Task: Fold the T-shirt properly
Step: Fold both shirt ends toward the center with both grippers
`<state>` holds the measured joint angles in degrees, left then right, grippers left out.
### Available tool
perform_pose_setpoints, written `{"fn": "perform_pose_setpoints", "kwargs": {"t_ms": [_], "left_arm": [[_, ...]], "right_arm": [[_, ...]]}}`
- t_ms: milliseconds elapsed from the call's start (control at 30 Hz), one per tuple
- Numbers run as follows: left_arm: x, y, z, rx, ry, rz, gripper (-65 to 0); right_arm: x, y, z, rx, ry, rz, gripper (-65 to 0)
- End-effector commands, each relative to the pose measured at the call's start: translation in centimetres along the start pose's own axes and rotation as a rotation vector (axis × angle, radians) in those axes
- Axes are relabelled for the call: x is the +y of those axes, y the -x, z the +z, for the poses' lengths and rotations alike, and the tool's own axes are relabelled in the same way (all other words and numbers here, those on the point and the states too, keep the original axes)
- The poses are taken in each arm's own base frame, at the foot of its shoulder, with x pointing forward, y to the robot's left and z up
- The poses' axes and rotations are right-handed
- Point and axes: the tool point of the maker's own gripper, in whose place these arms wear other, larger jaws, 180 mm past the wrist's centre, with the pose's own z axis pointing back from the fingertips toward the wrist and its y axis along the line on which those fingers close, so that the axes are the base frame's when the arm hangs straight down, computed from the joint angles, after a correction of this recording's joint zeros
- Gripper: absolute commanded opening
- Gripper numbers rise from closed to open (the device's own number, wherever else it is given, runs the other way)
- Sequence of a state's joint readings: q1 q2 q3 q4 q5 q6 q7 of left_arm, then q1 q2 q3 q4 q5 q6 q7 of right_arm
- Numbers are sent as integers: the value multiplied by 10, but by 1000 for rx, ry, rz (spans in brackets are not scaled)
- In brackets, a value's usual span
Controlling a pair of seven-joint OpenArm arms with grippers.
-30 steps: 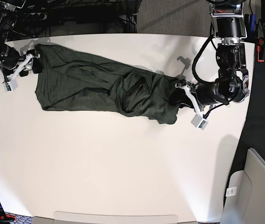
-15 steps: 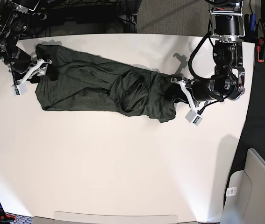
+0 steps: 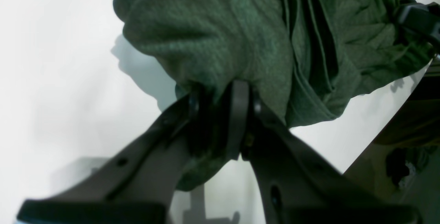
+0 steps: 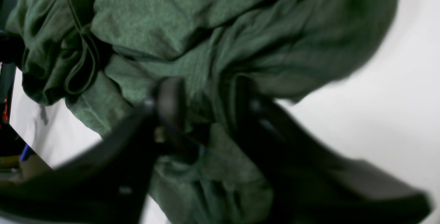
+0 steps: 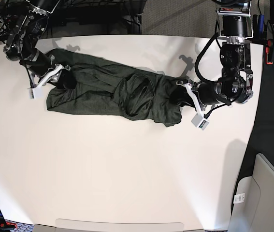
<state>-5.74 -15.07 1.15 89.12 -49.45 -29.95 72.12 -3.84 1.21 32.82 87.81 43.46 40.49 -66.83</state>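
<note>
While the left gripper grips one end of it and the right gripper closes on the other, the T-shirt (image 5: 112, 92) lies as a long, rumpled dark olive band across the far half of the white tabletop (image 5: 127, 169), not yet flattened or folded. At the shirt's right end in the base view, the left gripper (image 5: 181, 96) has its fingers (image 3: 237, 121) clenched on a thick bunch of knit fabric; the left wrist view shows cloth pinched between them and more hanging below. At the shirt's left end, the right gripper (image 5: 64, 79) is pressed into the fabric; the right wrist view is blurred, but its fingers (image 4: 168, 103) appear to be closing around a gathered fold, with cloth filling the gap between them. Near the shirt's middle, toward the left gripper's end, a looped opening, likely the collar (image 5: 139, 94), sits twisted among deep creases, and layers overlap all along the band. The main risk, as a judgement, is that each grip takes several layers at once, so any lift or spread would carry hidden folds along and leave a lopsided result. Pulling the ends apart unevenly could tighten the twist by the collar. Thin knit may also slide out of a pinch during a lift, dropping one end back into a heap.
</note>
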Motion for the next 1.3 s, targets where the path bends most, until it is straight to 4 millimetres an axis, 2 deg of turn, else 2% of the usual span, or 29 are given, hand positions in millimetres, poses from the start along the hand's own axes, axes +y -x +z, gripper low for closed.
{"fn": "perform_pose_setpoints", "kwargs": {"t_ms": [0,233,333,400,500,600,667,833,900,967,1033,1100,1167,1267], "left_arm": [[-3,-15,5,-36,6,-28,-596],[-3,-4,4,-21,8,-13,-596],[-4,1,3,-13,11,-5,-596],[-4,4,3,-9,12,-3,-596],[-6,3,3,-10,12,-8,-596],[-9,13,4,2,15,-4,-596],[-11,15,4,3,16,-6,-596],[-15,16,1,0,28,3,-596],[-16,18,-1,3,31,8,-596],[-17,25,-2,10,34,21,-596],[-18,23,-2,-13,34,27,-596],[-17,22,-3,-35,35,37,-595],[-15,31,-7,-22,37,64,-595],[-11,38,-11,-17,38,95,-595]], "right_arm": [[-4,15,-2,84,30,5,-515],[7,6,-9,102,1,16,-550],[13,-8,-5,49,-48,5,-616],[5,-23,8,-13,-57,-11,-643],[-11,-40,28,-74,-42,-19,-644],[-28,-55,50,-122,-13,-12,-644],[-31,-64,58,-153,-21,-13,-644],[-18,-79,61,-216,-95,-19,-644],[-6,-85,58,-237,-147,-24,-644],[12,-88,48,-259,-217,-45,-644],[32,-94,39,-278,-273,-40,-644],[57,-93,25,-273,-337,-42,-644],[81,-90,11,-266,-402,-47,-644],[131,-90,-10,-252,-526,-46,-644]]}}
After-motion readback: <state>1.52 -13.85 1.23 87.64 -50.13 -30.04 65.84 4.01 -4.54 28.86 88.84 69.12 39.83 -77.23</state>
